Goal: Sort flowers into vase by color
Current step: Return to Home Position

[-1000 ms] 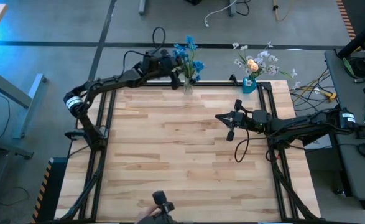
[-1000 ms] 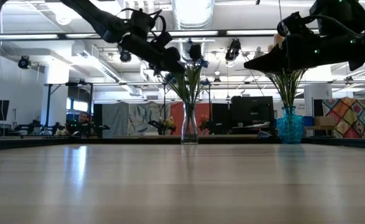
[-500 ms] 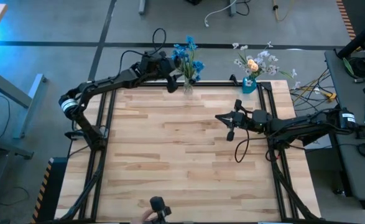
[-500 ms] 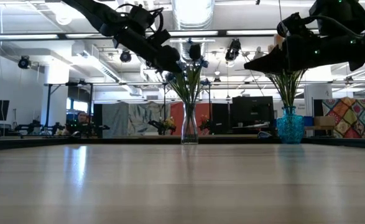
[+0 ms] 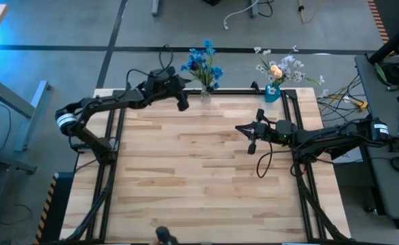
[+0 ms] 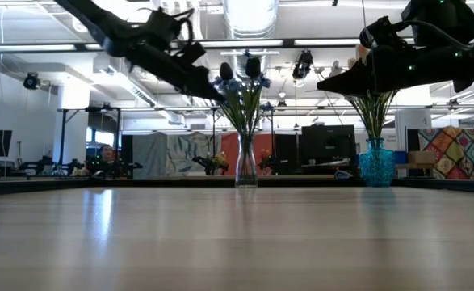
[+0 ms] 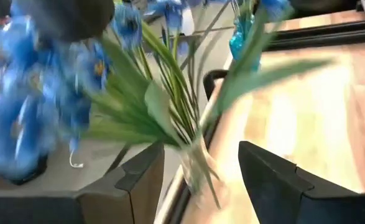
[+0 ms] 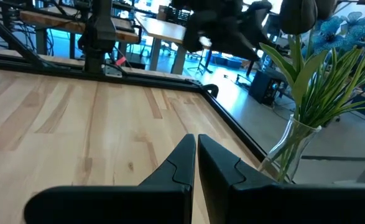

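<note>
2 empty grippers: left (image 7: 201,149) spread, right (image 8: 194,140) closed

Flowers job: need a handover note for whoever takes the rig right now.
Left gripper: open, empty, raised beside the clear vase at the table's far edge.
Right gripper: shut, empty, above the table's right-middle.
Blue and dark flowers stand in the clear vase; white and pale orange flowers stand in the blue vase.
Done: no stems lie on the table, so sorting looks finished.
Left: probably just parking both arms.
</note>
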